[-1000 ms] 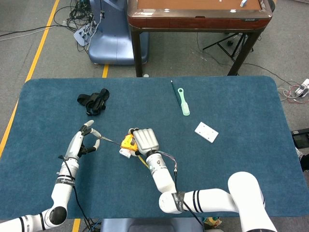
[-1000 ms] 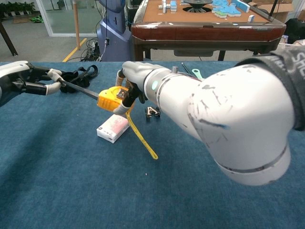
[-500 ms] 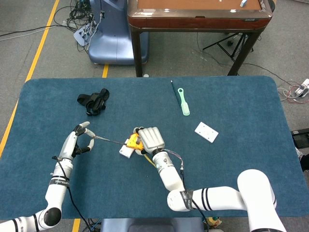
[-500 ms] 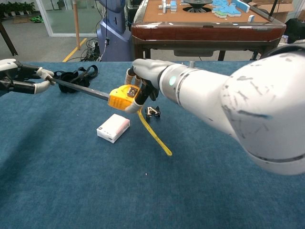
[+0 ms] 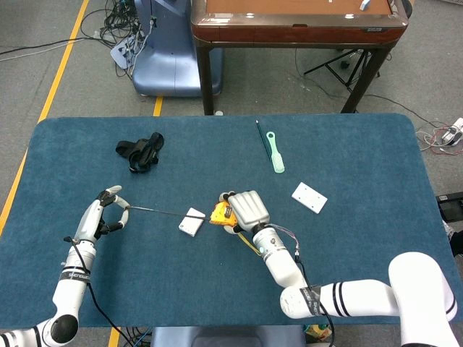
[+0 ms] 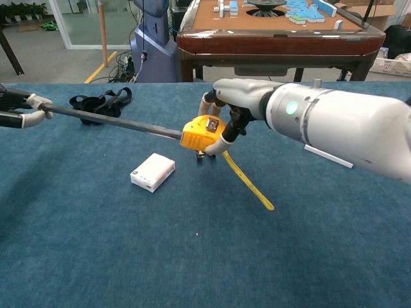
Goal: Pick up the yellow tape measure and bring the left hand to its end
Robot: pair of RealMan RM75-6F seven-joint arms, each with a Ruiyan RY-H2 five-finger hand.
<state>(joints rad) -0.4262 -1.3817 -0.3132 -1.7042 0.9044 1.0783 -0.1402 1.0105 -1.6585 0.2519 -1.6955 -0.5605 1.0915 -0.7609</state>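
My right hand (image 5: 244, 210) (image 6: 239, 104) grips the yellow tape measure (image 5: 221, 213) (image 6: 201, 133), held above the blue table (image 5: 347, 166). A yellow strap (image 6: 249, 183) dangles from the case. The dark blade (image 5: 155, 211) (image 6: 112, 121) is drawn out to the left in a long line. My left hand (image 5: 105, 210) (image 6: 22, 110) pinches the blade's end between its fingertips at the far left. In the chest view only the fingertips of that hand show at the frame's edge.
A small white box (image 5: 192, 222) (image 6: 153, 171) lies under the blade. A black strap bundle (image 5: 141, 150) (image 6: 103, 101) sits at the back left. A green brush (image 5: 274, 152), a black pen (image 5: 260, 137) and a white plate (image 5: 309, 197) lie to the right. A small black clip (image 6: 205, 154) sits behind the case.
My hands have moved apart: the right hand carried the case to the right, the left hand drew the blade's end further left, so much more blade is out.
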